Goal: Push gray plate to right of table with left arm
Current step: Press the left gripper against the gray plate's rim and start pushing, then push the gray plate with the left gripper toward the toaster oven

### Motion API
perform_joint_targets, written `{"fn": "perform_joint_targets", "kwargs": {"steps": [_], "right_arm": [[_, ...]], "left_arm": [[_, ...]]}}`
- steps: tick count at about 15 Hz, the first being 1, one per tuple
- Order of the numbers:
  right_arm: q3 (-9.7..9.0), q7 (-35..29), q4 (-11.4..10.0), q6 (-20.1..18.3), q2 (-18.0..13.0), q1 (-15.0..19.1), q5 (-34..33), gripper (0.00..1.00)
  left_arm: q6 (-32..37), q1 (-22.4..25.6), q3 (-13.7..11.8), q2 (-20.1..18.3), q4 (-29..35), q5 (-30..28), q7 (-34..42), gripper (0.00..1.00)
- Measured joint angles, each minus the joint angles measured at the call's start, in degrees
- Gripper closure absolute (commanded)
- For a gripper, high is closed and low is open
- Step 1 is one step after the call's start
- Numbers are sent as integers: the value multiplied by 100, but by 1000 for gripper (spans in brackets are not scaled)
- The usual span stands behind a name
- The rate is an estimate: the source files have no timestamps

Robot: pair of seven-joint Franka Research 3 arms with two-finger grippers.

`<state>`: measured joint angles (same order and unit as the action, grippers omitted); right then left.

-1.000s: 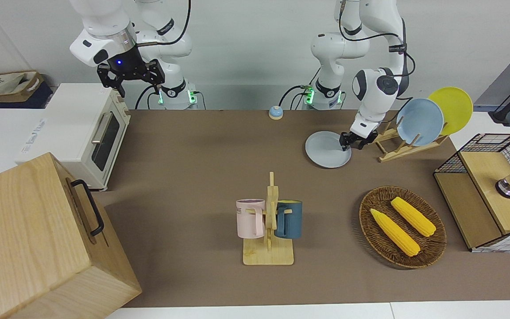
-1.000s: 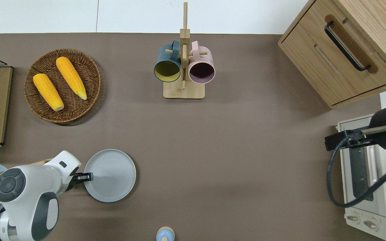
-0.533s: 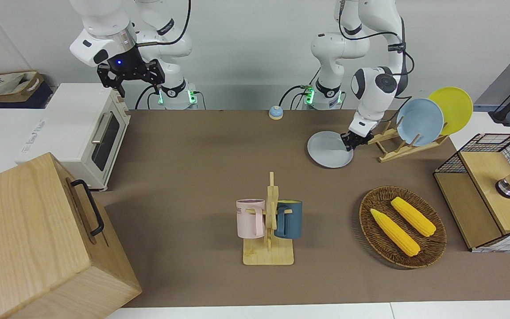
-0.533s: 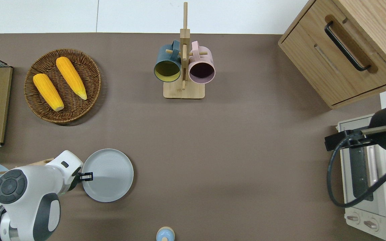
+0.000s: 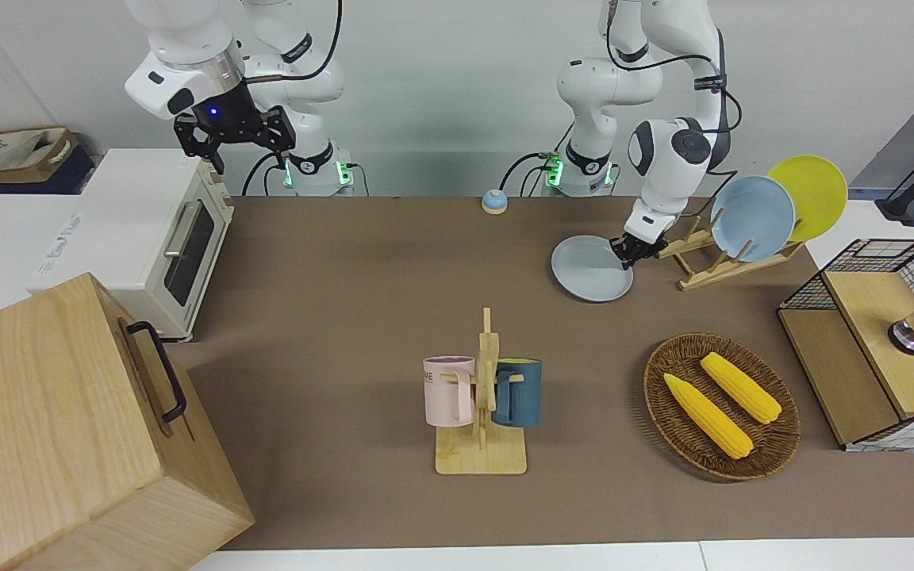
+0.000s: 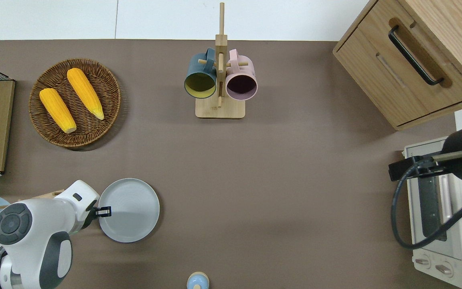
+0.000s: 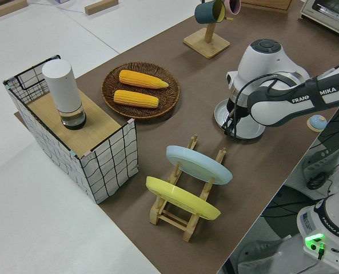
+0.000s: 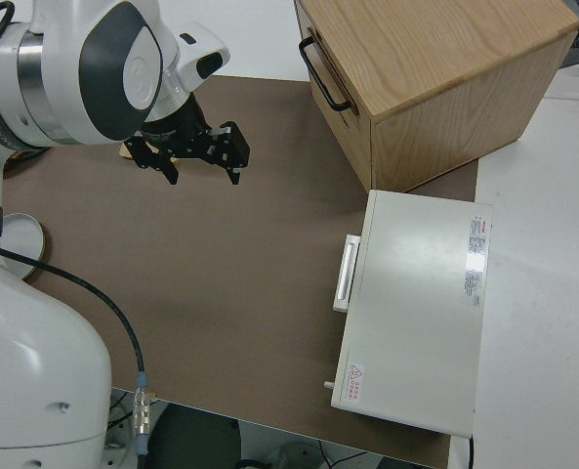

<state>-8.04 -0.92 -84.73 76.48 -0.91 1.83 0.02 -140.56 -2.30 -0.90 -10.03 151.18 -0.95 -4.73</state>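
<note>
1. Compared with a second ago, the gray plate [image 6: 128, 210] is sitting slightly closer to the left arm's end of the table [image 6: 279, 192], and my left gripper [image 6: 103, 210] has moved slightly toward it; over the last half second almost nothing is changing.
2. I am holding my left gripper low at the plate's rim, on the edge that faces the left arm's end of the table; in the front view [image 5: 630, 251] and the left side view [image 7: 231, 127] it is sitting at the same spot.
3. Its fingers are closed, but I cannot tell whether they are pinching the rim or only touching it.
4. The plate is lying flat on the table, toward the left arm's end, nearer to the robots than the wicker basket [image 6: 74, 102] with two corn cobs [image 6: 85, 93].
5. It is sitting just beside the wooden dish rack [image 5: 723, 264], which is holding a blue plate [image 5: 752, 218] and a yellow plate [image 5: 808, 197] upright.
6. A small blue bell [image 6: 197, 280] is sitting nearer to the robots than the plate and toward the table's middle.
7. The mug stand [image 6: 220, 80] with a dark blue mug [image 6: 200, 80] and a pink mug [image 6: 241, 80] is standing well apart, farther from the robots.
8. My right arm is parked, with its gripper [image 5: 233, 136] spread wide.
</note>
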Motion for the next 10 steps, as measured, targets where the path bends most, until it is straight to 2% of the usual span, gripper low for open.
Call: {"fn": "perform_joint_targets", "kwargs": {"steps": [4, 10], "right_arm": [[0, 0, 0, 0, 0, 0, 0, 17], [0, 0, 0, 0, 0, 0, 0, 17]], "left_arm": [[-13, -213, -21, 7, -3, 1, -529, 1000], [-161, -1378, -7, 98, -88, -37, -2385, 1000]]}}
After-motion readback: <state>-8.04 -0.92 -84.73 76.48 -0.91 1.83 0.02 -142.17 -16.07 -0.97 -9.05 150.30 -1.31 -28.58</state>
